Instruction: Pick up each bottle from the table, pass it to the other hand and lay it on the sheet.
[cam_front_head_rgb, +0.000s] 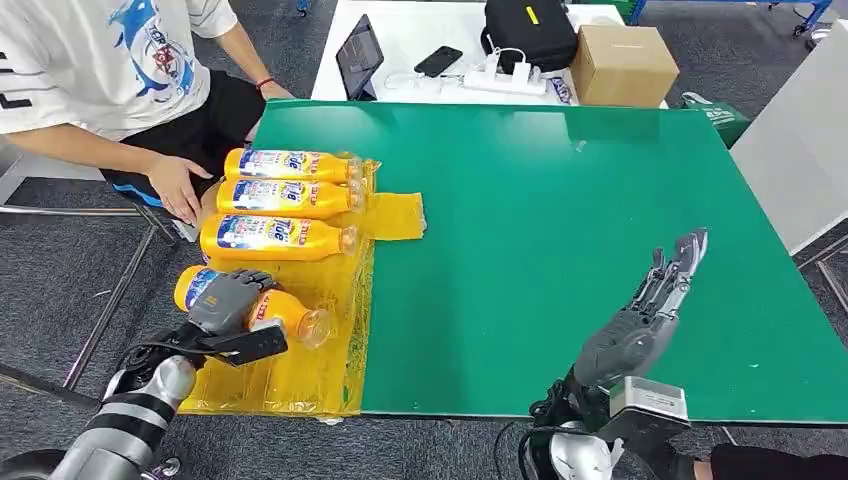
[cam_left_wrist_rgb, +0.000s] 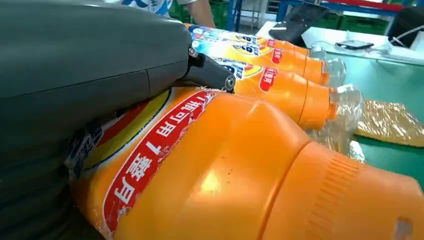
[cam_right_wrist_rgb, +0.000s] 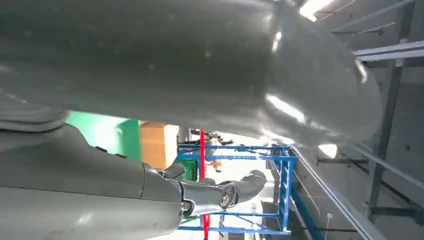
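Three orange detergent bottles lie side by side on the yellow sheet at the left end of the green table. A fourth orange bottle lies on the sheet nearest me, its clear cap pointing right. My left hand wraps over its labelled body and holds it. The left wrist view has this bottle close under my left hand, with the other bottles behind it. My right hand hovers over the table's near right part, fingers extended and holding nothing.
A person sits at the far left, one hand resting by the table's edge next to the bottles. Behind the green table a white table carries a tablet, a phone, a power strip, a black bag and a cardboard box.
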